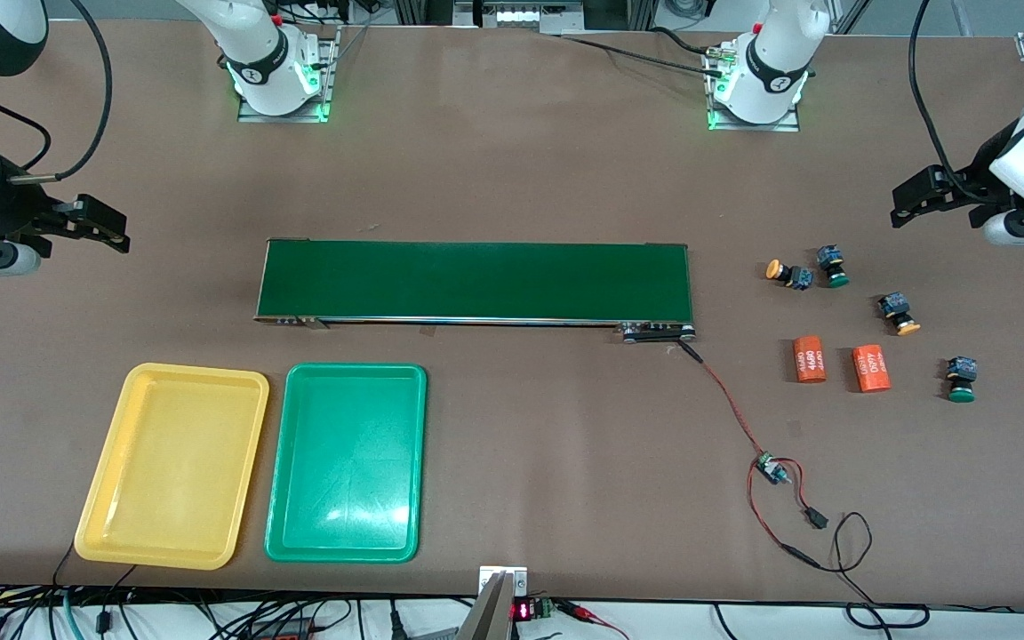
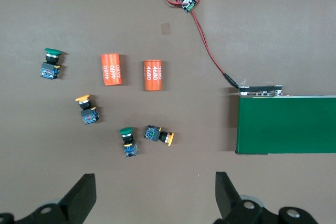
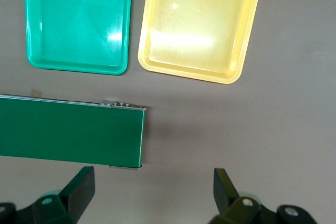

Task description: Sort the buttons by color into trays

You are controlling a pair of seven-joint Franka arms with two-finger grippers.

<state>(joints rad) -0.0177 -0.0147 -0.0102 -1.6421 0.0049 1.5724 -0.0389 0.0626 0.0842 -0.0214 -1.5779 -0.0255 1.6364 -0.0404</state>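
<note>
Buttons lie loose on the tabletop [image 1: 512, 178] toward the left arm's end: two orange-capped [image 1: 788, 274] [image 1: 898, 313], two green-capped [image 1: 832, 267] [image 1: 962, 379], with two orange cylinders [image 1: 807, 358] [image 1: 870, 368] among them. Yellow tray [image 1: 172, 464] and green tray [image 1: 348, 462] sit side by side, nearer the camera than the conveyor belt [image 1: 475, 281]. Left hand [image 1: 921, 197] and right hand [image 1: 94, 224] hover, fingers apart, gripping nothing.
</note>
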